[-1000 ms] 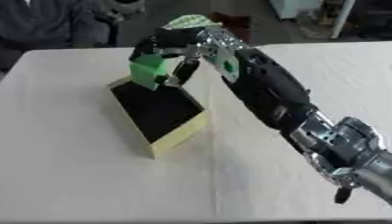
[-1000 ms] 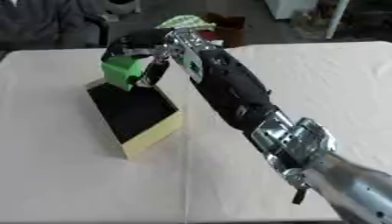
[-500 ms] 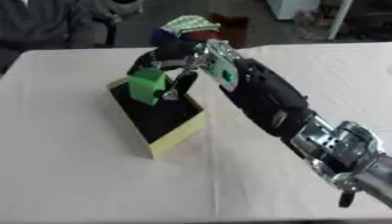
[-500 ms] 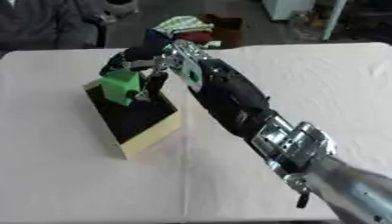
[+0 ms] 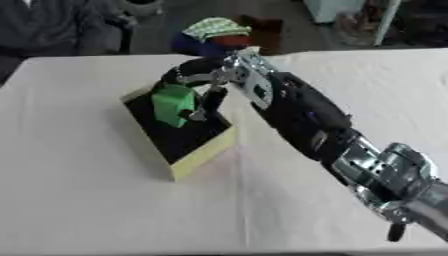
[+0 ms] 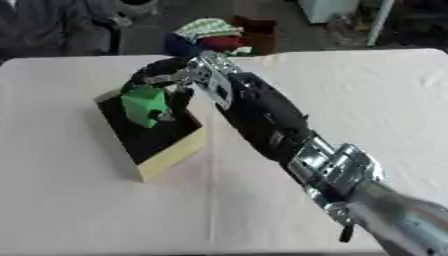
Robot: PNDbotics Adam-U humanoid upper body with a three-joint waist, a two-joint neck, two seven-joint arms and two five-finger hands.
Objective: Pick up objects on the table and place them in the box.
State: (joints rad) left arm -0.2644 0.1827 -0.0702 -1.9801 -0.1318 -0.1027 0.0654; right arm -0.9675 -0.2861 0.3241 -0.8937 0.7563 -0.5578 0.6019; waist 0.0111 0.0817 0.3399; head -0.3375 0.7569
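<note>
Light even and diffuse, seemingly from overhead; we see no hard-edged shadows anywhere. White table (image 5: 87,200) reads bright but not blown out, with a faint pinkish cast. A soft shadow lies on the cloth just beside the yellow box (image 5: 203,154), along its left side, and a broader dim band under the right arm (image 6: 262,120). Box interior is near black; we cannot read detail there. Both views soft overall, edges smeared. The right hand (image 5: 206,80) and green object (image 5: 173,104) show slight blur. Silver joint (image 6: 337,167) carries dull highlights, no sharp glare. Background beyond the table is darker and murky.
</note>
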